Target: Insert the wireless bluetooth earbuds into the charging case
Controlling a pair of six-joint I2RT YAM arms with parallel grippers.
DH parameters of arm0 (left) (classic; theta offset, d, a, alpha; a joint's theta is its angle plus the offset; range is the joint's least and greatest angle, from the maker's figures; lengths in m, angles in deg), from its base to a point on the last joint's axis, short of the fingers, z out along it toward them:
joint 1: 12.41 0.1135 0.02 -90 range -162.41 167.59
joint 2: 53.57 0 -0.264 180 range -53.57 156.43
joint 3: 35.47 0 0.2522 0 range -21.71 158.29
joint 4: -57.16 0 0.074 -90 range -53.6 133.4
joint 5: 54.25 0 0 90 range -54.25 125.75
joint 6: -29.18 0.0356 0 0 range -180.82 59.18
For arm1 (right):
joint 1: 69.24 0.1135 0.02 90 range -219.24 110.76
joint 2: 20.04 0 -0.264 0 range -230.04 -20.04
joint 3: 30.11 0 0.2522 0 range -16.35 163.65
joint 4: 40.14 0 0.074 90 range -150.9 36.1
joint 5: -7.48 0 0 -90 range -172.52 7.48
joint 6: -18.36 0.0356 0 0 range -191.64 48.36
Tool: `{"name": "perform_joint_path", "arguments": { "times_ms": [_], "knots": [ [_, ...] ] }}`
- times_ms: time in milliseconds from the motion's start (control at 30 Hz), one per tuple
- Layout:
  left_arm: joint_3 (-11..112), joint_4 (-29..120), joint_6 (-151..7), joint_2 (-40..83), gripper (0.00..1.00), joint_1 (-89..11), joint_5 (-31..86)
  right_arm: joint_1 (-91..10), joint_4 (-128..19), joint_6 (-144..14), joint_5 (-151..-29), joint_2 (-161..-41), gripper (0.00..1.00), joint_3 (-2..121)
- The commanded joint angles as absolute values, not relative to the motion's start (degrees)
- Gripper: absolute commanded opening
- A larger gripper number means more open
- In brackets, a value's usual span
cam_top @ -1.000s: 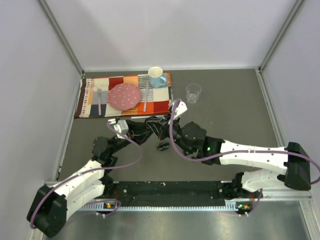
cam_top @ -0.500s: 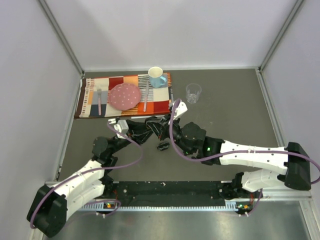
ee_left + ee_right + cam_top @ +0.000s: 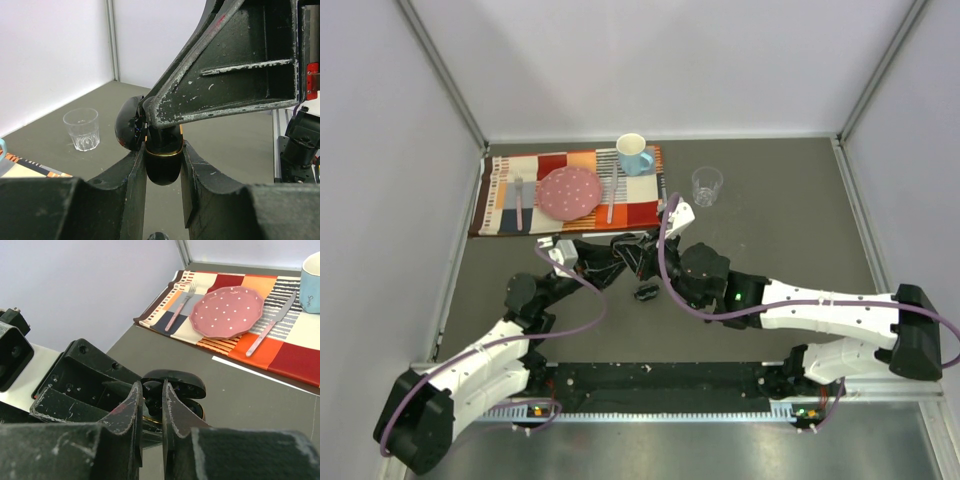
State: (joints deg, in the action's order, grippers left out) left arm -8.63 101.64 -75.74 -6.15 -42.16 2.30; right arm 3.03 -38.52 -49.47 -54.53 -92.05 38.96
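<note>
The left arm (image 3: 485, 365) and right arm (image 3: 820, 312) meet near the placemat (image 3: 510, 205), a black case (image 3: 646, 293) just beside.

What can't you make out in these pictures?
- Whether the right end effector holds an earbud: right wrist view, its own fingers hide it.
- Case interior: left wrist view, that end effector blocks it.
- Loose black item: top view, too small.
- Mug: right wrist view, cut off.

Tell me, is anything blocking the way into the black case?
Nothing visible does: the charging case, held by the left gripper, has its lid open, and the right gripper sits right at its opening.
</note>
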Motion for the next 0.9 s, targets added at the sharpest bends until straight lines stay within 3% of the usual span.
{"name": "perform_joint_path", "arguments": {
  "times_ms": [0,433,700,867],
  "knots": [
    [-6.5,108.53,-75.67,-7.16,0.0,-42.29,3.93,3.8,-44.32,-49.32,-52.64,-91.76,0.11,40.34],
    [-6.07,108.79,-75.67,-6.9,0.0,-42.29,5.25,3.8,-44.5,-50.63,-52.55,-91.76,0.11,40.52],
    [-5.89,108.88,-75.85,-6.72,0.0,-42.29,6.04,3.89,-44.14,-51.07,-52.11,-92.46,0.02,40.43],
    [-5.98,109.23,-75.85,-6.98,0.0,-42.29,6.31,4.33,-46.34,-51.6,-51.5,-93.43,0.1,41.92]
  ]
}}
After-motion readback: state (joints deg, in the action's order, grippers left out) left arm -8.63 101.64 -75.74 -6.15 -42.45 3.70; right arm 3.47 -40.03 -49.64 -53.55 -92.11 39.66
